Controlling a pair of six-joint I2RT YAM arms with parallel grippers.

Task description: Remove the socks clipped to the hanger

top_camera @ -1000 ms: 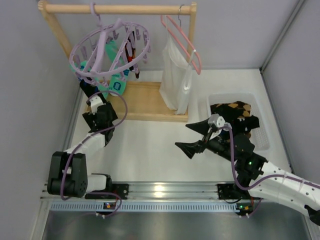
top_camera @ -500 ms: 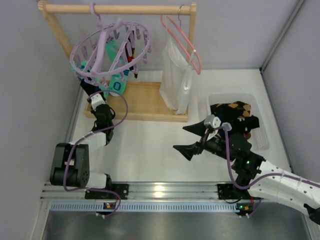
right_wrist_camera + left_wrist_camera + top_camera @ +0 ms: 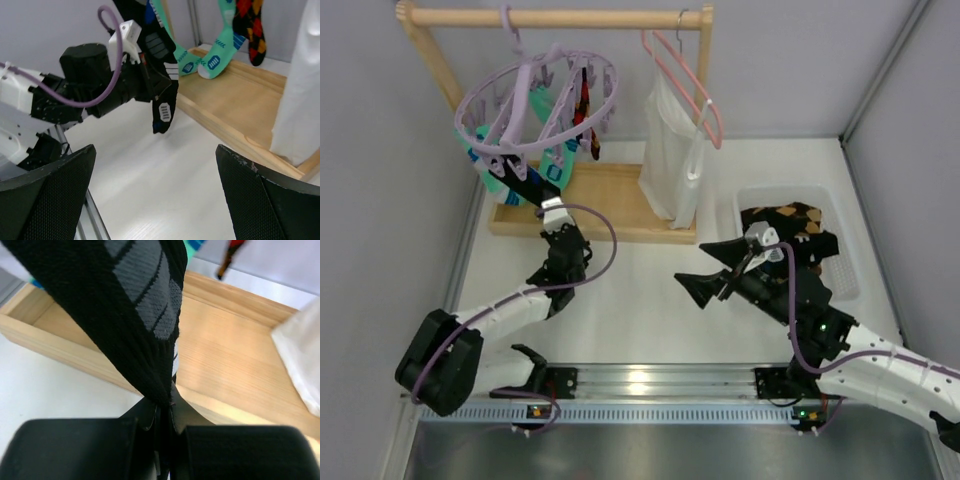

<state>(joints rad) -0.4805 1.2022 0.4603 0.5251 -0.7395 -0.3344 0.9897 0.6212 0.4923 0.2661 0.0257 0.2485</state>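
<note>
The lavender hanger [image 3: 535,100] hangs tilted from the wooden rail. My left gripper [image 3: 546,199] is shut on a black sock [image 3: 125,305], pinching it low down [image 3: 165,405]. That sock stretches taut from the ring's left side [image 3: 510,175] to the jaws. In the right wrist view its toe [image 3: 163,111] dangles below the left gripper [image 3: 151,82]. Teal socks [image 3: 220,52] and a red-orange-black sock [image 3: 250,30] hang clipped behind it. My right gripper [image 3: 717,268] hovers open over the table with nothing between its fingers [image 3: 60,185].
The wooden rack's base [image 3: 615,200] lies under the hanger. A white sleeveless garment [image 3: 670,160] hangs on a thin pink hanger [image 3: 685,70]. A white bin [image 3: 848,268] at the right holds dark and argyle socks [image 3: 795,215].
My left gripper has shut on the black sock and moved right and nearer, pulling it taut and tilting the ring. The right gripper stayed open and shifted slightly.
</note>
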